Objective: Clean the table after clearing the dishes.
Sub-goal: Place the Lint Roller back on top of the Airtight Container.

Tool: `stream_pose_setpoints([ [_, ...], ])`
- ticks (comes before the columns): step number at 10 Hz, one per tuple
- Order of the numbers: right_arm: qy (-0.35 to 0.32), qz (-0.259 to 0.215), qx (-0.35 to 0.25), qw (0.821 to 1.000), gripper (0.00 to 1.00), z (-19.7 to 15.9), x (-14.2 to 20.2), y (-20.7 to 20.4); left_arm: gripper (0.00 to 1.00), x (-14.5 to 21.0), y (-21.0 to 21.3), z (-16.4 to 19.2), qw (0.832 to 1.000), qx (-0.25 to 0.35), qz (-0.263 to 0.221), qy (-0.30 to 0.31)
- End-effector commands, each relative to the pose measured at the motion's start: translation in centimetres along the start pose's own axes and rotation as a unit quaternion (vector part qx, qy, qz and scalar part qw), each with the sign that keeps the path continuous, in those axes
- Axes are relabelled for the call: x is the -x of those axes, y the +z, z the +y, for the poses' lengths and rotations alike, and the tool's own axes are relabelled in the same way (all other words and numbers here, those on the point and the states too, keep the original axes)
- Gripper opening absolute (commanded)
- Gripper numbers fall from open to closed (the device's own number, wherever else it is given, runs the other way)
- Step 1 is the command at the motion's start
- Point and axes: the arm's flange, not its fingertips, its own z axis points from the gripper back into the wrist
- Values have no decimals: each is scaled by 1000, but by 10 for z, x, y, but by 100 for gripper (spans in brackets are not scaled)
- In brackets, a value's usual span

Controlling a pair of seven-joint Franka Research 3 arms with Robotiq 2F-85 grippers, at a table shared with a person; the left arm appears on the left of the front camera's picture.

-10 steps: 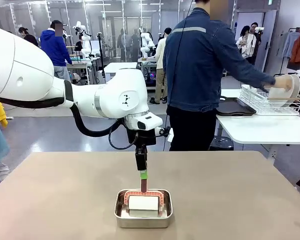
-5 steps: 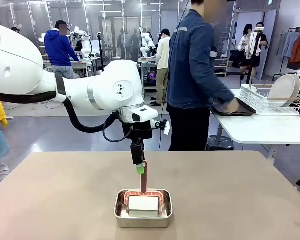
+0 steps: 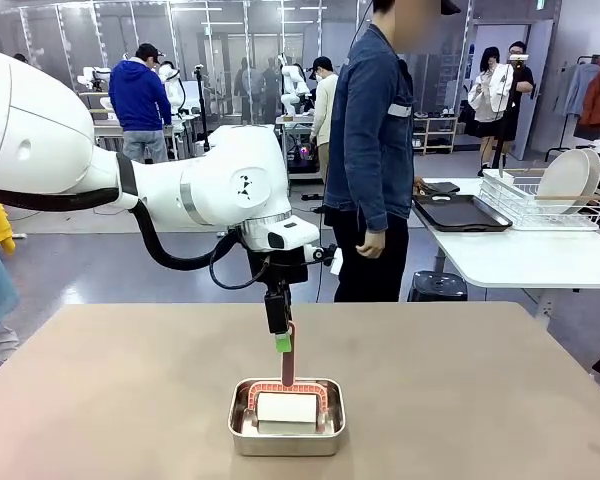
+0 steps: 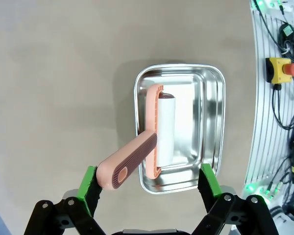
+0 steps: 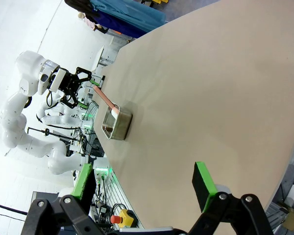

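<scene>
The beige-brown table [image 3: 130,400] carries a small steel pan [image 3: 286,430] near its front middle. In the pan lies a lint roller with a white roll [image 4: 165,129], and its salmon handle [image 3: 288,358] sticks up. My left gripper [image 4: 149,183] hangs open just above the pan, and the handle's end [image 4: 122,170] rests against one green pad [image 4: 89,185]. My right gripper [image 5: 143,186] is open and holds nothing, high over the table [image 5: 201,93], far from the pan [image 5: 116,125]. The dishes [image 3: 570,180] stand on edge in a wire rack.
A person [image 3: 375,150] stands at the table's far side, beside a white table [image 3: 520,260] with the wire rack [image 3: 525,205] and a dark tray [image 3: 470,213]. Cables and a red stop button [image 4: 284,69] run along the table's near edge.
My left gripper has opened off the roller handle and risen slightly; the handle now leans against one green pad. The person has set a plate in the rack and drawn the hand back from it.
</scene>
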Motion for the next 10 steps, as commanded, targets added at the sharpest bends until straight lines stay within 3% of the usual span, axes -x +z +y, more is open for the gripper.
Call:
stream_pose_setpoints([
  [1, 2, -6, -3, 1000, 100, 3, 0, -1, 100, -2, 2, 0, 1000, -7, 2, -5],
  [3, 2, -6, -3, 1000, 100, 3, 0, -1, 100, 0, 0, 0, 1000, 0, 0, 0],
  [4, 2, -6, -3, 1000, 100, 3, 0, -1, 100, 12, 22, 1, 1000, -6, -1, 18],
  [7, 2, -6, -3, 1000, 100, 3, 0, -1, 100, 82, 104, 8, 992, 28, -92, 79],
  [10, 2, -6, -3, 1000, 100, 3, 0, -1, 100, 185, 151, 5, 958, 52, -240, 147],
])
